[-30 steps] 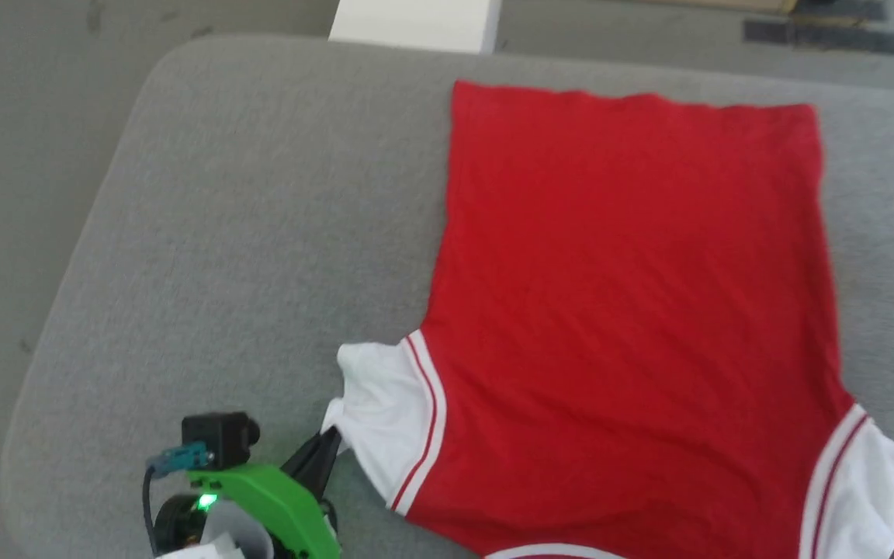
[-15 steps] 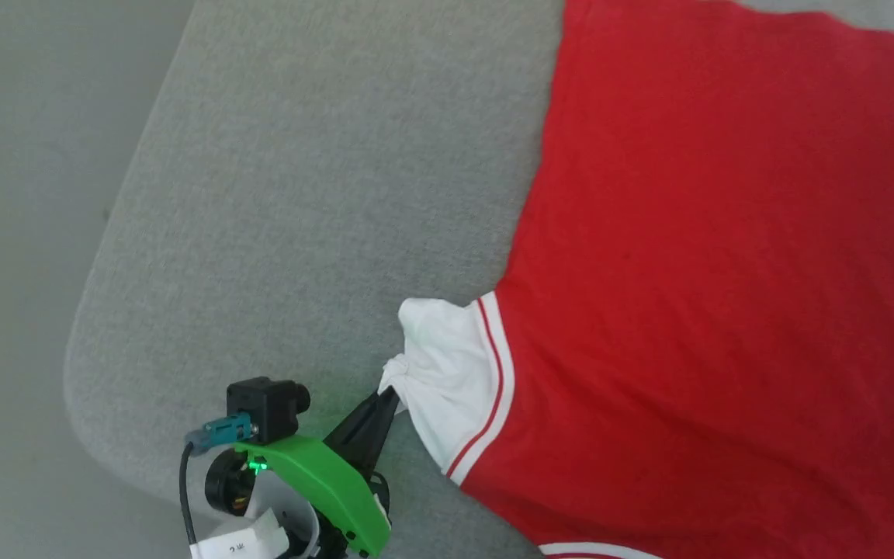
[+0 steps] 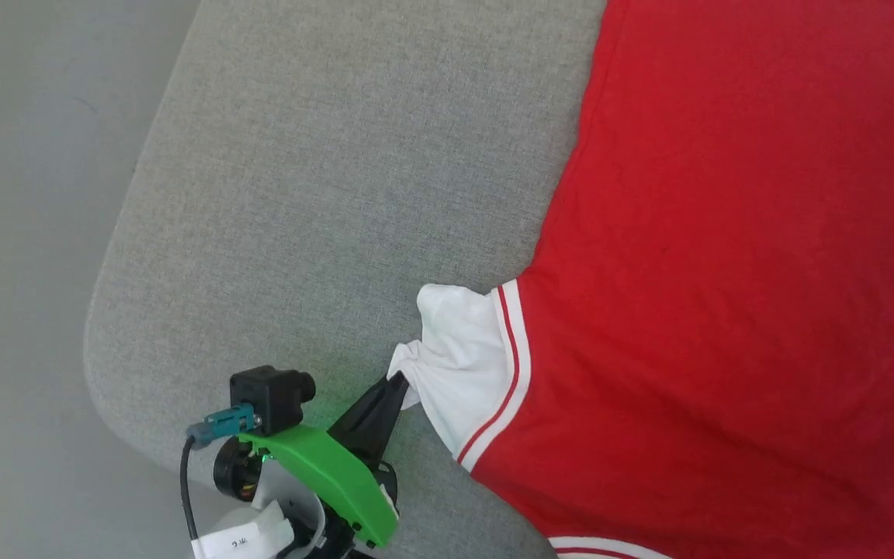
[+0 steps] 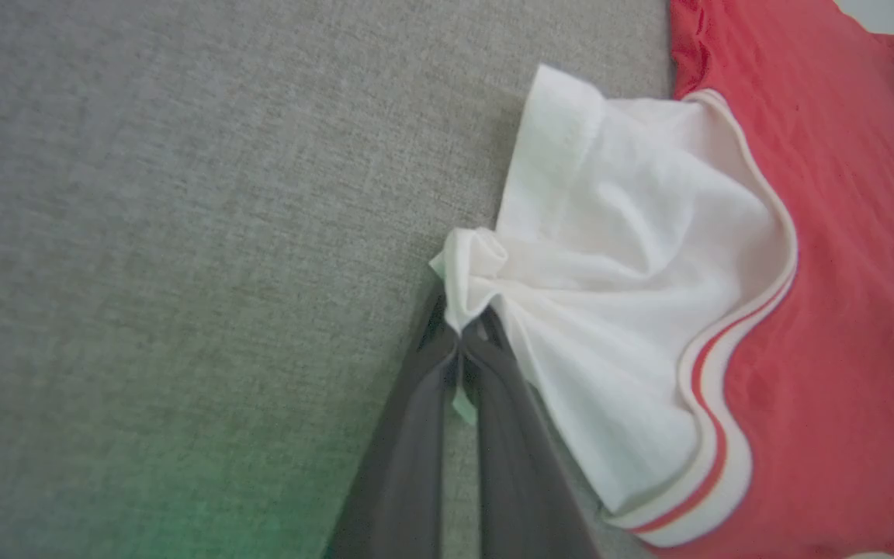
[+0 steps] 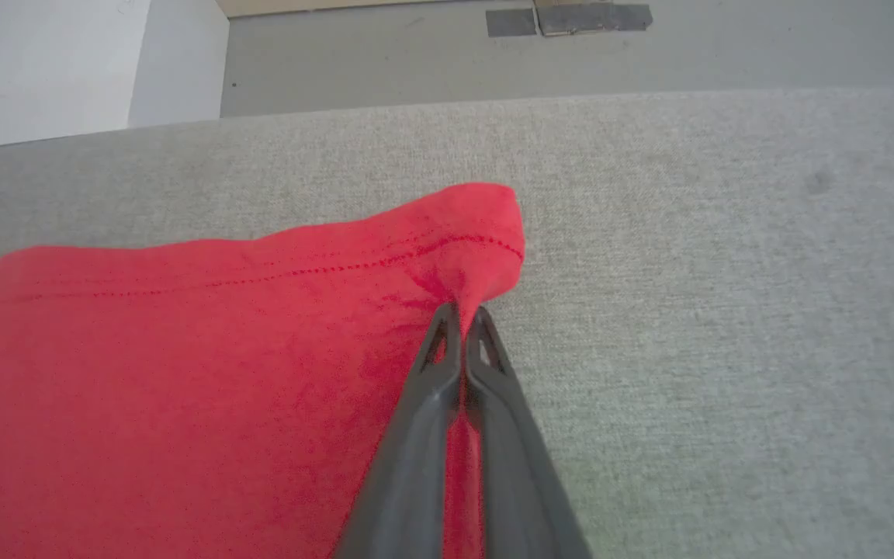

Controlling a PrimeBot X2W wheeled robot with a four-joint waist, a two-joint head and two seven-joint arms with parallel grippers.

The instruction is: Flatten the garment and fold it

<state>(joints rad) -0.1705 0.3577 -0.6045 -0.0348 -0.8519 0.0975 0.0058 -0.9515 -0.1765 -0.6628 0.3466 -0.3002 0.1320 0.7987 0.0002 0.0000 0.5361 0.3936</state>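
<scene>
Two grips | left tool (image 4: 461, 335) clamps garment (image 3: 726, 272) sleeve (image 4: 625, 310) | right tool (image 5: 462, 314) clamps hem (image 5: 385, 260) | grey cushion (image 3: 338, 194) beneath

Left of the shirt (image 3: 726, 272), the grey padded top (image 3: 323, 194) lies bare and open out to its rounded edge, with floor (image 3: 20, 233) beyond. At the shirt's white sleeve (image 3: 466, 361), the left gripper (image 3: 399, 380), pinched on the cuff, and its green bracket (image 3: 323, 473) stand in the near-left approach. The right gripper (image 5: 462, 314) is clamped on the shirt's hem corner. Beside that corner the top is open to its far edge. A white block (image 5: 67, 70) stands on the floor past the hem.
</scene>
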